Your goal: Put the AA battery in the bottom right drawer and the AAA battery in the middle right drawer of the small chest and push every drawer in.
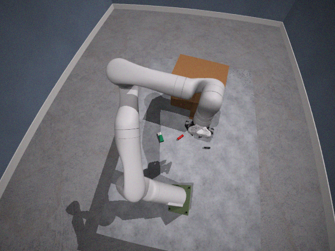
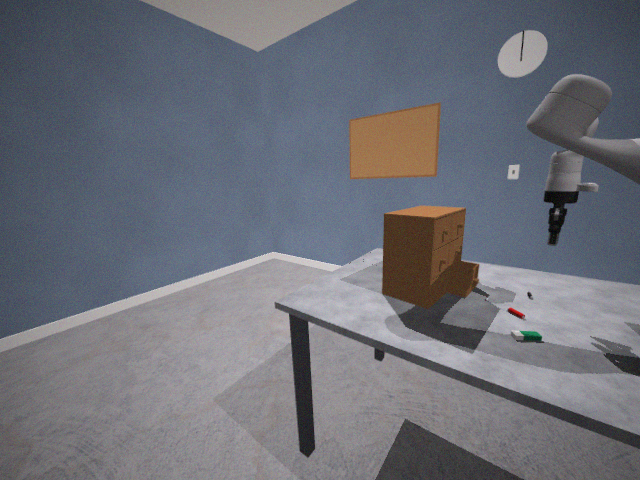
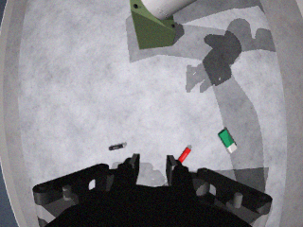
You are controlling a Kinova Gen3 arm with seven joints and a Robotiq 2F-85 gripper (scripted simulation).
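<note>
The small chest [image 1: 202, 67] [image 2: 407, 253] stands upright at the back of the table. Its bottom right drawer [image 2: 460, 281] is pulled part-way out; the other fronts visible in the exterior view look flush. The drawer's inside is hidden. A red battery [image 1: 180, 137] [image 2: 515, 313] [image 3: 185, 154], the thicker one, lies on the table before the chest. A thinner black battery [image 1: 206, 147] [image 2: 529, 295] [image 3: 117, 147] lies farther right. My gripper [image 2: 553, 241] [image 3: 152, 163] points down, high above the table in front of the chest. Its fingers are part-way apart with nothing between them.
A green and white eraser [image 1: 160, 137] [image 2: 527, 336] [image 3: 226, 140] lies left of the red battery. A small pale item [image 2: 486, 297] lies near the pulled-out drawer, too small to identify. The arm's green base plate [image 1: 186, 200] [image 3: 153, 35] is at the table's near side.
</note>
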